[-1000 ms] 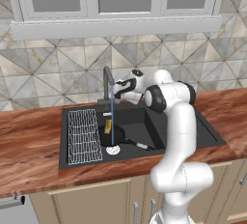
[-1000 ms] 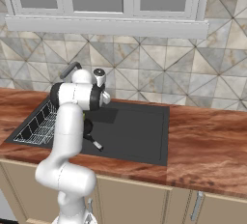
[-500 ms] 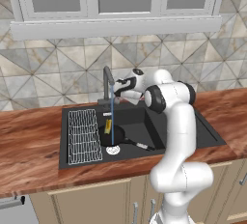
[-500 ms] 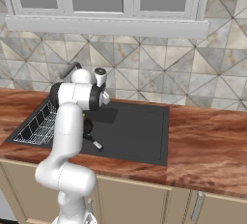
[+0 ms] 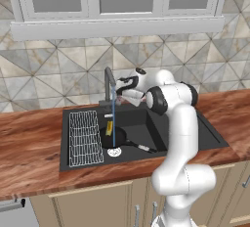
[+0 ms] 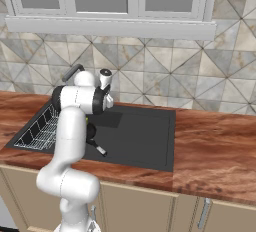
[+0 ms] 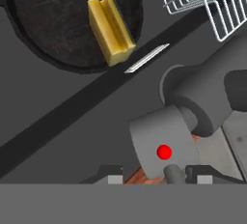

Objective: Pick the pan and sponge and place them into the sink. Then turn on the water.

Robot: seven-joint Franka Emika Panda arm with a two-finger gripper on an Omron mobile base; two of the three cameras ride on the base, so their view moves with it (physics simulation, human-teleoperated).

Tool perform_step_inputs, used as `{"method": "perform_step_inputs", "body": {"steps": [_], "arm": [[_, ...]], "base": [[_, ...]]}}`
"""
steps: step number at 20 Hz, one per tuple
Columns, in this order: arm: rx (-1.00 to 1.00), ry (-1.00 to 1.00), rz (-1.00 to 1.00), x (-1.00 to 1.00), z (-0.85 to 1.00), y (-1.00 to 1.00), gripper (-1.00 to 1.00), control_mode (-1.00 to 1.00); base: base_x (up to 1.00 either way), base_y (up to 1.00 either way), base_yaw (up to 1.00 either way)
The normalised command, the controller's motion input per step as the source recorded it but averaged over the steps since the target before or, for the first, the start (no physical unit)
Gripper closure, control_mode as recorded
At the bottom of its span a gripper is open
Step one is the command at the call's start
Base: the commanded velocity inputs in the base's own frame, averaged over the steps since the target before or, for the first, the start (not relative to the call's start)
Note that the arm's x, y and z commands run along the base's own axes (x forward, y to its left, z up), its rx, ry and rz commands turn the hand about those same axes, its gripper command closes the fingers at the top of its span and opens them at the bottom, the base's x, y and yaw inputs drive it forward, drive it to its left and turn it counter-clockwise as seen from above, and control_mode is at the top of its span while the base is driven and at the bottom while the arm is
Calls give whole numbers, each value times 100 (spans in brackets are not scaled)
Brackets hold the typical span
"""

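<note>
- The pan lay in the black sink set in the wooden bench, with the sponge resting inside it.
- A blue stream of water fell from the faucet — onto the pan.
- The gripper hung beside the faucet; whether its jaws were apart could not be told.

Glossy white, tube-shaped robot arm of rounded segments with dark joint bands; small dark two-finger gripper beside the dark grey faucet.
</note>
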Motion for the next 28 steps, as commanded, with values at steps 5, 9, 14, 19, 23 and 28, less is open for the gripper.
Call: {"method": "perform_step_inputs", "body": {"steps": [5, 9, 14, 19, 23, 28], "arm": [[6, -6, -1, -21, 12, -33, 100, -100], [1, -14, 0, -12, 40, -25, 100, -100], [0, -15, 0, -18, 38, -33, 100, -100], [4, -15, 0, -24, 34, -36, 100, -100], [7, -13, 0, -27, 31, -33, 100, -100], [12, -10, 0, -32, 29, -31, 100, -100]], "base": [[0, 0, 0], [0, 0, 0], [0, 0, 0], [0, 0, 0], [0, 0, 0], [0, 0, 0]]}}
